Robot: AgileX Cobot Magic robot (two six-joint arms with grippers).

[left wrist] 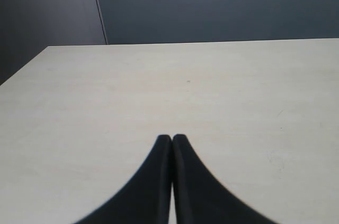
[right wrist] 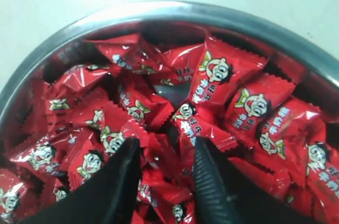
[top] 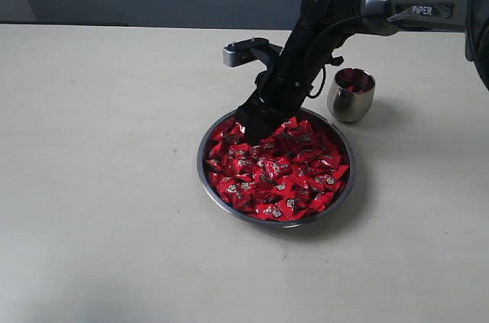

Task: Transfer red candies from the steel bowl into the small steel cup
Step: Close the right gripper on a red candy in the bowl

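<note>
Currently early in the transfer, by the look of it. Found the steel bowl (top: 200, 163) near the middle of the table (top: 99, 185), heaped to the rim with red candies (top: 283, 178); no visible dent in the pile. Found the small steel cup (top: 351, 98) upright on the table near the bowl's far right edge, apparently not touching it. Noted red inside the cup's mouth: read as a few candies already delivered. Could not read a count or rule out a reflection.

Located the right fingers (right wrist: 114, 187) low over the far left part of the bowl, tips down among the wrappers. Judged them parted, with wrappers in the gap but nothing visibly pinched; entered as holding nothing. Located the left fingers (left wrist: 159, 181) pressed together, empty, over bare table; saw neither bowl nor cup in the left wrist view.

Remaining, as judged: close on one candy, lift, carry across to the cup, drop, repeat. Estimated the bulk of the work as not yet done.
</note>
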